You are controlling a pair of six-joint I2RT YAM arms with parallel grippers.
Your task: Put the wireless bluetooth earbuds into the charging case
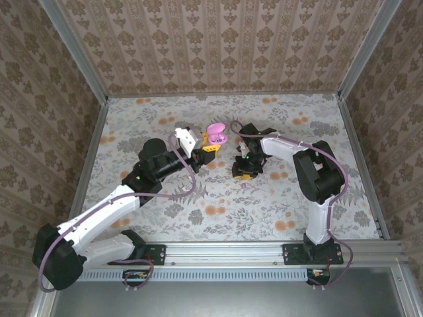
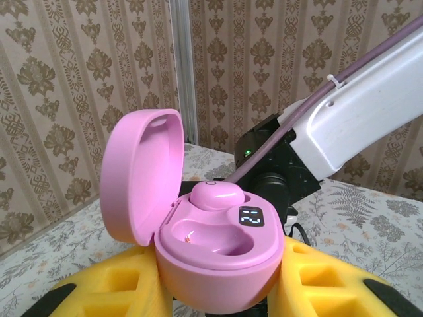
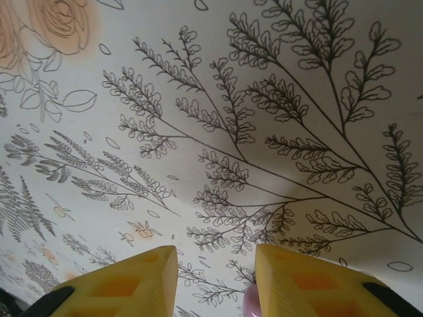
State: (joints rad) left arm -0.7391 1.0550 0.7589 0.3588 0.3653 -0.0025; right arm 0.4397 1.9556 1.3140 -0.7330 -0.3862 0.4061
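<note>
Left end effector (image 2: 221, 290) pinches the open pink case (image 2: 218, 247) upright, one earbud (image 2: 217, 195) seated, presenting the empty socket; right end effector (image 3: 215, 281) is part open near the second earbud (image 3: 250, 302) on the tabletop (image 3: 218, 132).

Bright, even, soft lighting; faint shadows; sharp focus, slightly blurred near edges.

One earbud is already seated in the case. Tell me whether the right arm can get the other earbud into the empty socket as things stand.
Probably yes. The left gripper holds the case with its lid tipped back, so the empty socket lies open beside the seated earbud. The right gripper hangs over the tablecloth, a pinkish piece lying just beyond its open fingers.
</note>
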